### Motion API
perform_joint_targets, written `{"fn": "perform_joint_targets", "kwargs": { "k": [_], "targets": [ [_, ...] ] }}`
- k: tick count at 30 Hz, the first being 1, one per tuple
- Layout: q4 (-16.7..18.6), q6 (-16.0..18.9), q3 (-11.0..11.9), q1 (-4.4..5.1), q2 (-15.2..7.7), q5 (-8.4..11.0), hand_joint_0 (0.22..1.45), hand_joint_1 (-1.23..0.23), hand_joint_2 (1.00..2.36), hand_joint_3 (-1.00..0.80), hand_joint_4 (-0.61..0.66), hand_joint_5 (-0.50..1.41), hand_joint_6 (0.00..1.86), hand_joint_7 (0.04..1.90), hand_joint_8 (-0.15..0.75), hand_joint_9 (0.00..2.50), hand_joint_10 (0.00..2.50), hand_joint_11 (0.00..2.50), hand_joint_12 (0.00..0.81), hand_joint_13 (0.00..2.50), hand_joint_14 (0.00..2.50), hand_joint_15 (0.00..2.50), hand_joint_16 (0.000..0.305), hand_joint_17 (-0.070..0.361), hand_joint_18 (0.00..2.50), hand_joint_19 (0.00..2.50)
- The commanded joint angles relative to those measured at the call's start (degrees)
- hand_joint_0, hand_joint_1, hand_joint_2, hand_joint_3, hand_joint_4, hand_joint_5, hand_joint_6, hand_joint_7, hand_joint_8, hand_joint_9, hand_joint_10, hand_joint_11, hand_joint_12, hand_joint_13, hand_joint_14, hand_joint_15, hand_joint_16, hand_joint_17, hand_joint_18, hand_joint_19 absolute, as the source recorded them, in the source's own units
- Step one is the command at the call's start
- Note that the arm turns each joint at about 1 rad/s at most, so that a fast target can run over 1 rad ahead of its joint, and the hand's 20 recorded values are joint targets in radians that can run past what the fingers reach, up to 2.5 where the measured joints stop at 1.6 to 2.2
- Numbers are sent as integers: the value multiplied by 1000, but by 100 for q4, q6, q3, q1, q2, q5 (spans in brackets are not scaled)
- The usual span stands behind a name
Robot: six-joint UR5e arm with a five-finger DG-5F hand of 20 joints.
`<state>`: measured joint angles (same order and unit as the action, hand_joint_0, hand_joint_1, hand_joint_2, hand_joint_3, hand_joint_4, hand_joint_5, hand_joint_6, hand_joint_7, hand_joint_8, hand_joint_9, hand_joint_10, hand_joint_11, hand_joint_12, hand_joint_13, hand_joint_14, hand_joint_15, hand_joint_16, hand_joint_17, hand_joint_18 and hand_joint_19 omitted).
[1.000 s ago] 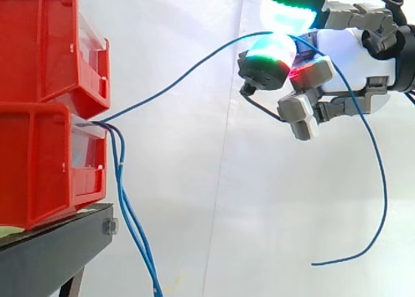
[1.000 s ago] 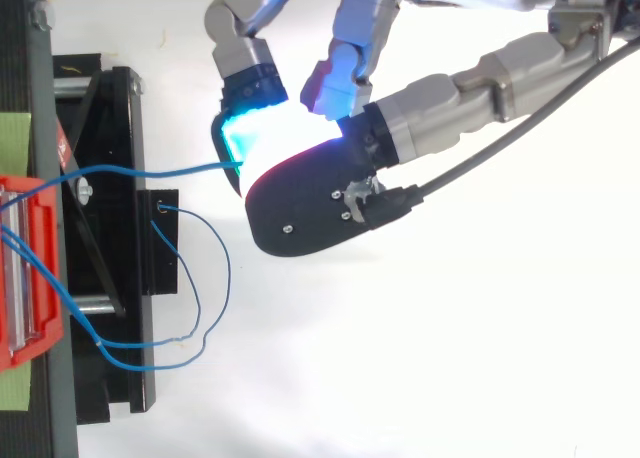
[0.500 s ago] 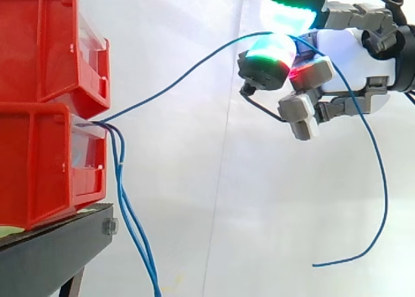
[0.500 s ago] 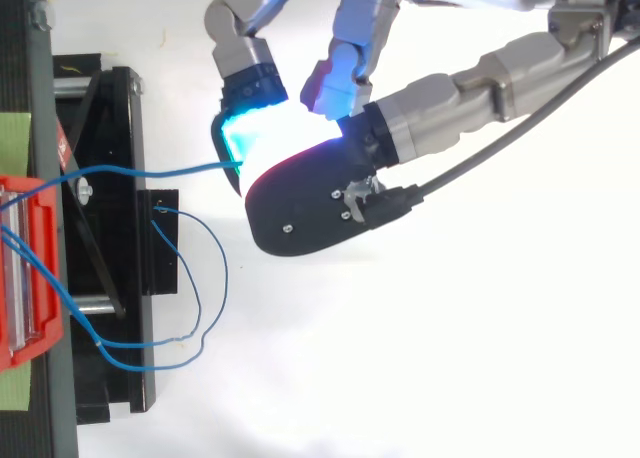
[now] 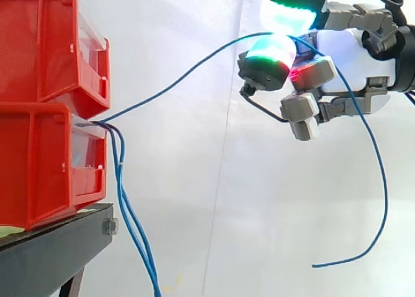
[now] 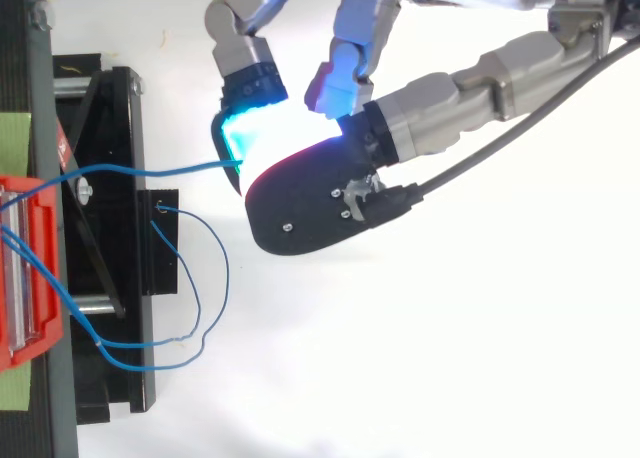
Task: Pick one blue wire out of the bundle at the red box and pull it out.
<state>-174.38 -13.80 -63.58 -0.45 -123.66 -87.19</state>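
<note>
Two red bins point(image 5: 45, 102) are stacked at the left on a black stand point(image 5: 52, 251). A bundle of blue wires point(image 5: 120, 180) comes out of the lower bin's front and hangs down. One blue wire point(image 5: 188, 70) rises from the bundle to my hand point(image 5: 343, 57) at the upper right. Two glowing fingertips point(image 5: 272, 54) pinch it, and its free end droops in a long loop point(image 5: 379, 200) below the hand. From above, the pinched wire point(image 6: 150, 170) runs from the red bin point(image 6: 25, 268) to the cyan-lit fingertip point(image 6: 250, 128).
A white curtain hangs behind everything. The other blue wires point(image 6: 190, 308) loop over the black stand's frame point(image 6: 110, 228) and beyond it in the top view. Open room lies between the bins and my hand.
The loose wire loop over the stand has hardly moved. My hand and the pinched wire hold the same place.
</note>
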Motion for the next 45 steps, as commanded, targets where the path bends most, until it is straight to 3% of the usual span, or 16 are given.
{"fn": "perform_joint_targets", "kwargs": {
  "k": [1, 45],
  "targets": [
    [0, -8, -6, 1, 0, 0, 690, -922, 1129, 202, -83, -46, 948, 1211, 367, 1361, 17, 763, 459, 1159, 23, 798, 57, 128, 1060, 588],
    [0, 0, -6, 1, 0, 0, 681, -914, 1146, 177, -95, -49, 953, 1177, 364, 1352, 16, 753, 458, 1149, 22, 788, 57, 129, 1068, 594]
  ]
}}
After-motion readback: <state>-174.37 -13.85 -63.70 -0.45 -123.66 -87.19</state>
